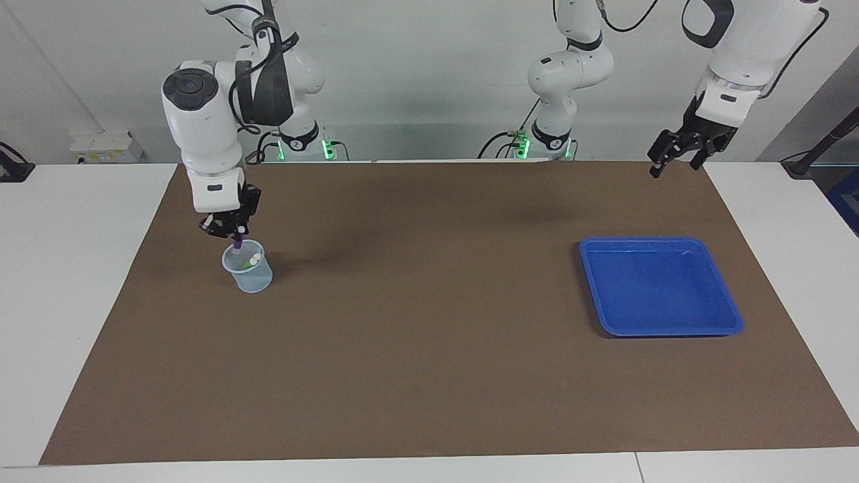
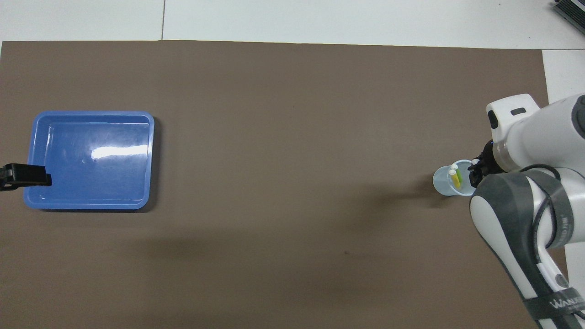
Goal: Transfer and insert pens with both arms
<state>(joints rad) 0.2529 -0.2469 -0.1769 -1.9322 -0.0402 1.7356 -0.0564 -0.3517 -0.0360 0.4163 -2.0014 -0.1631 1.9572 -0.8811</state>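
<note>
You have a brown mat (image 1: pixel 429 376) covering most of the white table (image 1: pixel 74 302). A blue tray (image 1: pixel 728 315) lies on it toward the left arm's end. A translucent cup (image 1: pixel 255 278) stands toward the right arm's end.

One camera is looking from high across the tabletop (image 1: pixel 80 302), facing both robot bases at a distance and taking in the whole brown mat (image 1: pixel 429 376). Another is looking steeply down from above the robots' end, somewhat closer. Both are sharing the mat, the blue tray (image 1: pixel 731 325) (image 2: pixel 151 160) and the clear cup (image 1: pixel 249 278) (image 2: pixel 441 185), turned half around.
</note>
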